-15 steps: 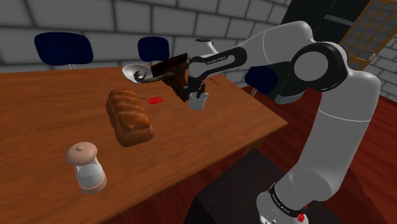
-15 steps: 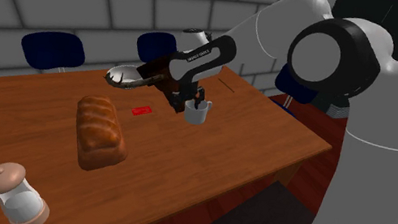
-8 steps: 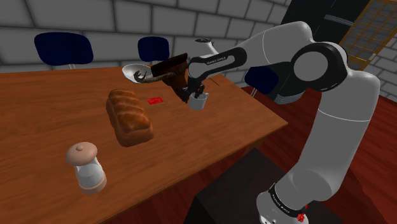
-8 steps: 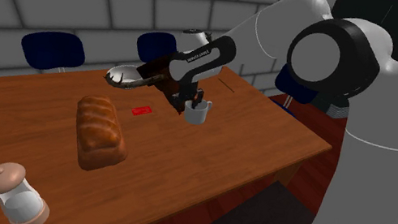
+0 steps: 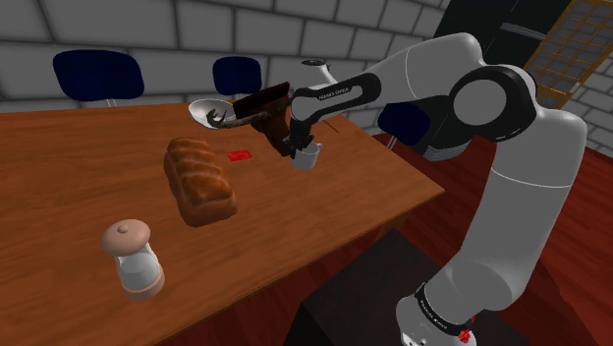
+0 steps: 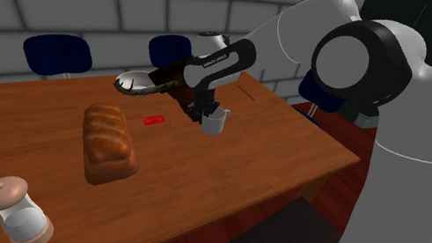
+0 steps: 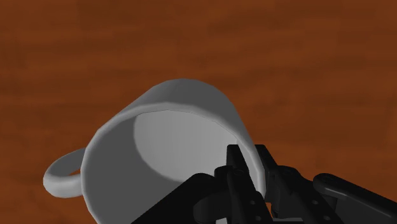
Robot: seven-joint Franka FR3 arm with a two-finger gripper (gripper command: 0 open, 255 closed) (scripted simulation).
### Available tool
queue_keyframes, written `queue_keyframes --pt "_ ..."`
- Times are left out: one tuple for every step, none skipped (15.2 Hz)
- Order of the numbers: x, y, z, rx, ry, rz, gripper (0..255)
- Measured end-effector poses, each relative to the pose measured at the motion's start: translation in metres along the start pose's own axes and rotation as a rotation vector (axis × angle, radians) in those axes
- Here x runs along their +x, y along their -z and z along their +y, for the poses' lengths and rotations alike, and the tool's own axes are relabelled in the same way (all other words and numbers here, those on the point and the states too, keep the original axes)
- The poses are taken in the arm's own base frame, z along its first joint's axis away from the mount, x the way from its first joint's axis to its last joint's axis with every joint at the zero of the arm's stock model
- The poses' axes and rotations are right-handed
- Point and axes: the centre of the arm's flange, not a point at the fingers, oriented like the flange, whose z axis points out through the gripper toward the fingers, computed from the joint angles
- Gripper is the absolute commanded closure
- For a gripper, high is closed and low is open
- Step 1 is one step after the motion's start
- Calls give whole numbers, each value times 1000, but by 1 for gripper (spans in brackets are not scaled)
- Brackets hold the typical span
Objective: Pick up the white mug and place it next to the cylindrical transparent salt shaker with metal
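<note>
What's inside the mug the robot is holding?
The mug looks empty, with bare pale grey walls inside. One of the black fingers dips in over the rim and pinches the wall. The fingers cover the part nearest them, so that bit is hidden.

No text was legible. White lettering ran along the dark band [image 5: 332,94] on the forearm of the arm [image 5: 521,187], upper centre of the shoulder view, and on its dark base ring [image 5: 433,311], lower right; both were too small to read.

Pale grey mug [image 7: 172,146], black gripper [image 7: 251,160], red-brown wood-grain table [image 5: 88,147], brown loaf [image 5: 199,180], navy chairs [image 5: 96,71], grey block-patterned wall [image 5: 295,29]
</note>
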Motion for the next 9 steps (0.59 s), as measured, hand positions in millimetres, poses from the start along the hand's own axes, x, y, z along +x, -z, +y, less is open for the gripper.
queue_keyframes --pt "0 0 0 0 0 0 255" --pt "0 2 0 0 0 0 255" --pt "0 5 1 0 0 0 255" --pt "1 10 1 0 0 0 255" --pt "1 16 0 0 0 0 255" --pt "0 20 1 0 0 0 255" --pt "1 26 1 0 0 0 255" --pt "0 31 2 0 0 0 255" --pt "1 35 2 0 0 -1 255"
